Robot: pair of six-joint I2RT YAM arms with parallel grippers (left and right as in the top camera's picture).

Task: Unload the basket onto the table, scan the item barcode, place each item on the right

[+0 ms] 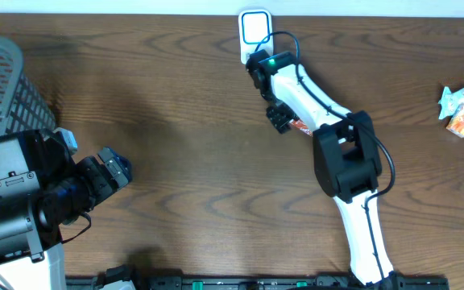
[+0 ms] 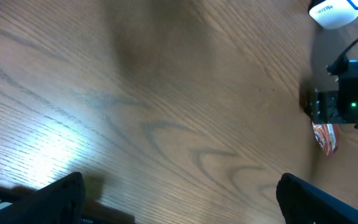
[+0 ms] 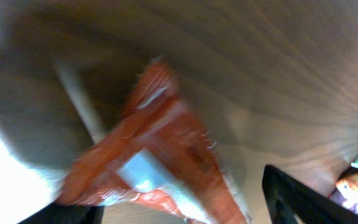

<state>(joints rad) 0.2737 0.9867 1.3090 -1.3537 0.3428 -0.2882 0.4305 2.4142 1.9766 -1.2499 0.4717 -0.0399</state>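
Brown wood-grain table (image 1: 176, 121) filled the overhead view. The right gripper (image 1: 280, 118) sat just above the centre of the frame, at the end of a white arm reaching up from the bottom edge. Just above it, at the top edge, stood the white scanner (image 1: 254, 31). The orange-red packet (image 3: 154, 155) filled the middle of the blurred right wrist view, lying between the spread jaws. The dark finger (image 3: 303, 199) at the lower right stood clear of it; whether the other finger touched it could not be told. In the overhead view the packet showed as a sliver of red just right of the gripper. The left gripper (image 1: 115, 169) was at the lower left, spread wide with only bare wood between its tips. A grey basket (image 1: 6, 89) occupied the upper left corner, and a few snack packs (image 1: 461, 109) lay at the right edge, well apart from the arms.
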